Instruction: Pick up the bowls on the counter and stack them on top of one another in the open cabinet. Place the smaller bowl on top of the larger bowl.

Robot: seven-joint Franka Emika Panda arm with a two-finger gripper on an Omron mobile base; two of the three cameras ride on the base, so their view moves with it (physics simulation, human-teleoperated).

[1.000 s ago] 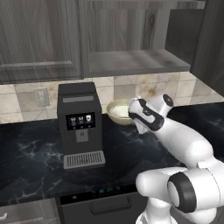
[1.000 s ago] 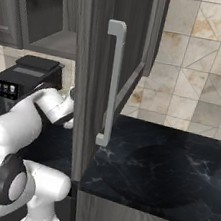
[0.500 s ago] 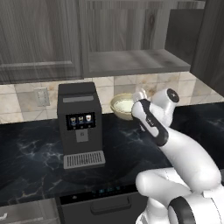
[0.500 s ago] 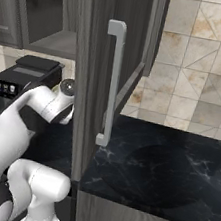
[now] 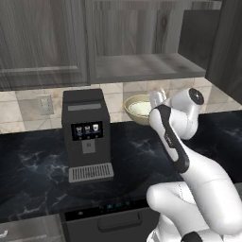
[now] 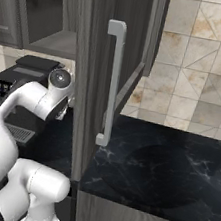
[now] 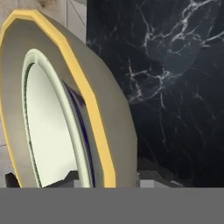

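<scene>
Bowls show as a nested pair in the hand view — the smaller bowl [image 7: 48, 131], pale cream-green, sits inside the larger bowl [image 7: 105, 113], whose tan wall the end effector [image 7: 107, 178] pinches between its dark tips, one inside the rim and one outside. From the left base view the larger bowl [image 5: 138, 108] is lifted clear of the black worktop [image 5: 38, 165], just beside the end effector [image 5: 155, 100], below the open cabinet [image 5: 142, 66] and near one coffee machine [image 5: 86, 134]. Two bowls, one machine — the right base view adds a cabinet door [image 6: 95, 74] with one pale handle [image 6: 110, 82].
</scene>
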